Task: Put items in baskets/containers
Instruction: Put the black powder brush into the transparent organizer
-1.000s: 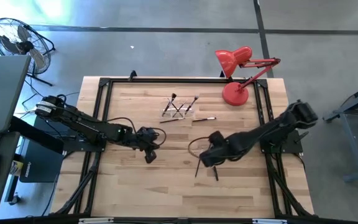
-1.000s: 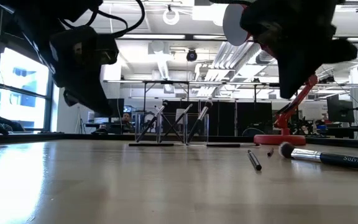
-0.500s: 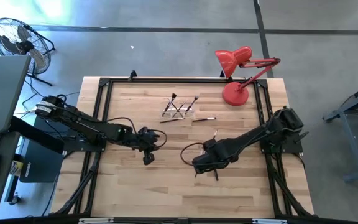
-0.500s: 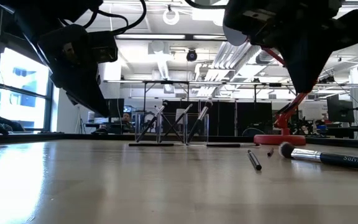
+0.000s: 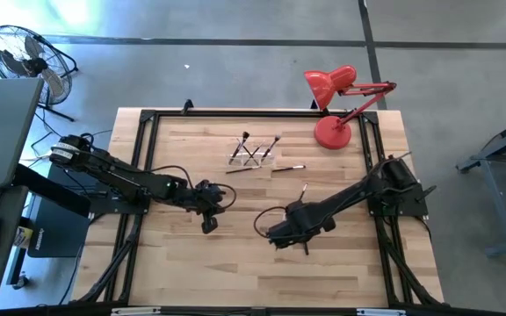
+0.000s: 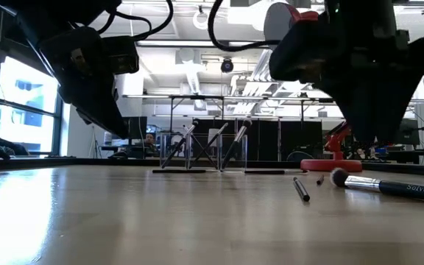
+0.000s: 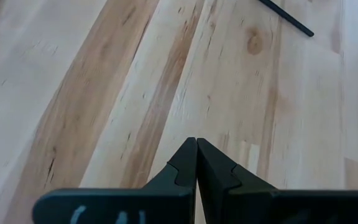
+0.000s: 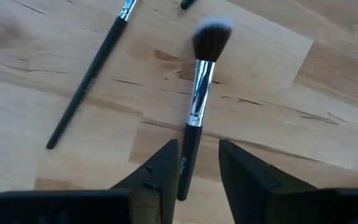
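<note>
Since one second ago the right arm has moved lower and toward the front of the tabletop (image 5: 191,263), and its gripper (image 5: 286,237) now hangs low over a brush lying near the front middle, while the left arm has hardly changed. In the right wrist view the right gripper's fingers (image 8: 163,171) stand a little apart, with nothing between them yet, and the fluffy brush (image 8: 197,106) lies straight ahead in the gap: its dark handle end sits between the two fingertips and its bristle head points away at about 12 o'clock from them. So the long axis of this brush runs along the gripper's forward direction, across the closing line of the fingers, which I judge is a good alignment for a pinch on the handle after a short descent. A second, thinner brush (image 8: 91,78) lies just beside it at about 10 o'clock, tilted, and I think it is far enough not to be caught. The left gripper (image 5: 207,224) waits at about 9 o'clock from the right one, its fingers (image 7: 185,168) pressed together and holding nothing, so the right arm is clearly the nearer. The clear holder (image 5: 253,154), with several brushes already leaning in it, stands at about 12 o'clock from the right gripper, well apart, near the red lamp (image 5: 332,132).
</note>
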`<action>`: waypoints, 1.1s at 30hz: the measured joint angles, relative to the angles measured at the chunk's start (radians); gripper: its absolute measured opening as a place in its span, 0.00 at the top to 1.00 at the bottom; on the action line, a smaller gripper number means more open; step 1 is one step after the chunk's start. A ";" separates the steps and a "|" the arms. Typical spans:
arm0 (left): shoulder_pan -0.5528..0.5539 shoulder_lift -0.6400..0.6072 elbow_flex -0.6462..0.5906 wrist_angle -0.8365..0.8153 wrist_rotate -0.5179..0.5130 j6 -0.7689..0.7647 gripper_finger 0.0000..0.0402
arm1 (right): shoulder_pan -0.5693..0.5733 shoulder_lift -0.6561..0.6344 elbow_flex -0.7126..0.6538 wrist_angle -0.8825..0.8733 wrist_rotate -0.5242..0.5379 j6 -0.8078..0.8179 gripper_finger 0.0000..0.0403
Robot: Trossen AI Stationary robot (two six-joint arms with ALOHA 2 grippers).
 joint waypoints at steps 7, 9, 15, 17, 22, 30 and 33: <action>0.000 0.000 0.000 -0.001 0.001 0.001 1.00 | 0.000 0.045 0.000 0.000 0.001 -0.025 0.69; 0.000 0.000 0.000 -0.002 0.001 0.001 1.00 | -0.001 0.066 0.000 0.002 0.001 -0.037 0.70; 0.000 0.000 0.000 -0.001 0.009 0.001 1.00 | -0.008 0.120 0.000 0.013 0.019 -0.068 0.72; 0.000 0.000 0.000 -0.001 0.011 -0.001 1.00 | -0.014 0.133 0.000 0.014 0.023 -0.082 0.74; 0.000 0.000 0.000 -0.002 0.035 -0.002 1.00 | -0.019 0.153 0.004 0.026 0.024 -0.118 0.86; 0.000 0.000 0.000 -0.006 0.079 -0.002 1.00 | -0.019 0.155 0.003 0.047 0.060 -0.166 0.93; 0.000 0.000 0.000 -0.008 0.093 -0.004 1.00 | -0.010 0.148 0.002 0.036 0.071 -0.166 0.93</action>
